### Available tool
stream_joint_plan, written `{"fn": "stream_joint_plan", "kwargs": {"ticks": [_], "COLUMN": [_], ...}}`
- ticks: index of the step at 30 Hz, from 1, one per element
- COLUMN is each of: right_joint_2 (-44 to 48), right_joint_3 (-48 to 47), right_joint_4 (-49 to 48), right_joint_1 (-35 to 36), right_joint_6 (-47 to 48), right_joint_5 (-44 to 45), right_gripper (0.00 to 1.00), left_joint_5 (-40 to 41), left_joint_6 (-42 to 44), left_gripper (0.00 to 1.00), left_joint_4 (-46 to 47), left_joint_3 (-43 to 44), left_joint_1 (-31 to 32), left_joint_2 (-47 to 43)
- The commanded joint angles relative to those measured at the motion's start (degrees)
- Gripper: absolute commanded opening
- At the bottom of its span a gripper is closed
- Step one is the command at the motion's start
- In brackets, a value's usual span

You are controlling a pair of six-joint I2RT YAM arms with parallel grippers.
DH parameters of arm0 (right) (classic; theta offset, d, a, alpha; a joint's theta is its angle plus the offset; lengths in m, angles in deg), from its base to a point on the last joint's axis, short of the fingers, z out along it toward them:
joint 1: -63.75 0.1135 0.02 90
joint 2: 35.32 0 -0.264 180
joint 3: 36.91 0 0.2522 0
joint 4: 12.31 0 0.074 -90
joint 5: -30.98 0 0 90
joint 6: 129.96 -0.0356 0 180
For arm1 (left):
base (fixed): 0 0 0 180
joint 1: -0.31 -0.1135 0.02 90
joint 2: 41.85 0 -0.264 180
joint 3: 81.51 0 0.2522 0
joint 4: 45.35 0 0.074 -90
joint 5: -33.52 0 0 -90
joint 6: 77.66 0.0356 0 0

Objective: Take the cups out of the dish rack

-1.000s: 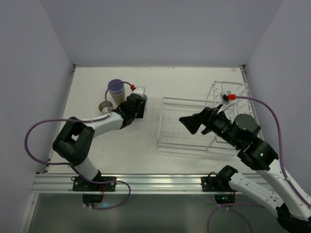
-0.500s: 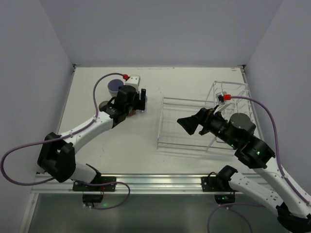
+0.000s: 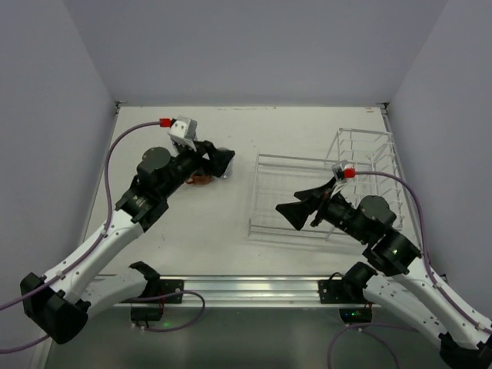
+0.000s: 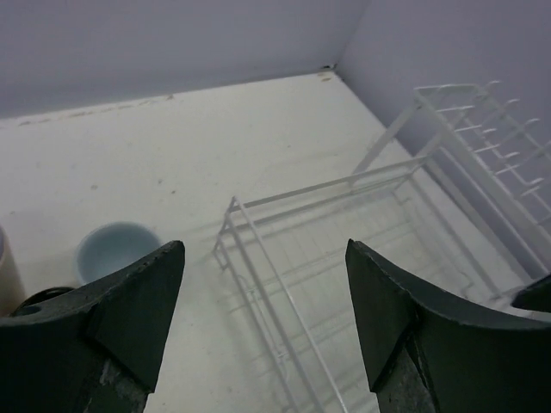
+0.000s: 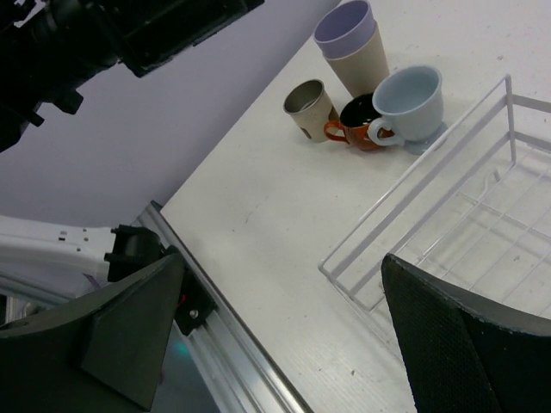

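Note:
Several cups stand together on the table, left of the dish rack (image 5: pixel 448 215). A lavender tumbler (image 5: pixel 343 24) touches a beige tumbler (image 5: pixel 362 69); I cannot tell whether it sits in it or behind it. Beside them are a small tan cup (image 5: pixel 310 107), the orange-red mug (image 5: pixel 355 122) and the light blue-grey cup (image 5: pixel 411 96). My left gripper (image 3: pixel 223 163) hangs open above the cups and hides most of them from the top view; no cup shows whole by its fingers. My right gripper (image 3: pixel 290 204) is open over the rack's (image 3: pixel 307 201) near left corner. No cup shows in the rack.
The rack's taller basket section (image 3: pixel 367 157) rises at the right, near the right wall. Lavender walls close in the table at the back and both sides. An aluminium rail (image 3: pixel 231 286) runs along the near edge by the arm bases.
My left gripper has opened, lifted off the cups and pulled back, its arm swinging up and left. My right gripper has drifted a little toward the near left.

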Motion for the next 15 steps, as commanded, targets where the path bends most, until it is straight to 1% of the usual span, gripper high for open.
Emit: {"fn": "stream_joint_plan", "kwargs": {"ticks": [1,5,6,9,12,15], "right_joint_2": [2.8,5.1,5.7,9.0,11.2,12.5], "right_joint_3": [3.3,7.0,8.9,12.7,14.6,15.7], "right_joint_4": [-9.1,-11.2,-12.9,-16.2,-17.7,-17.1], "right_joint_1": [0.2,0.3,0.3,0.4,0.6,0.8], "right_joint_6": [3.9,5.2,5.6,6.4,6.8,7.4], "right_joint_5": [-4.2,-6.9,-7.5,-10.0,-12.9,-14.4], "right_gripper": [0.99,0.99,0.99,0.99,0.99,0.99], "left_joint_5": [-12.7,-18.6,-19.6,-23.7,-26.4,-28.5], "left_joint_6": [-4.2,-8.0,-9.9,-12.7,-14.2,-14.4], "left_gripper": [0.79,0.76,0.76,0.75,0.75,0.75], "left_joint_4": [12.6,20.2,24.5,30.5,33.9,34.5], "left_joint_3": [-6.2,-13.9,-17.6,-23.5,-27.0,-30.5], "left_joint_1": [0.0,0.0,0.0,0.0,0.0,0.0], "left_joint_2": [-4.8,-9.4,-11.6,-15.1,-19.3,-23.9]}}
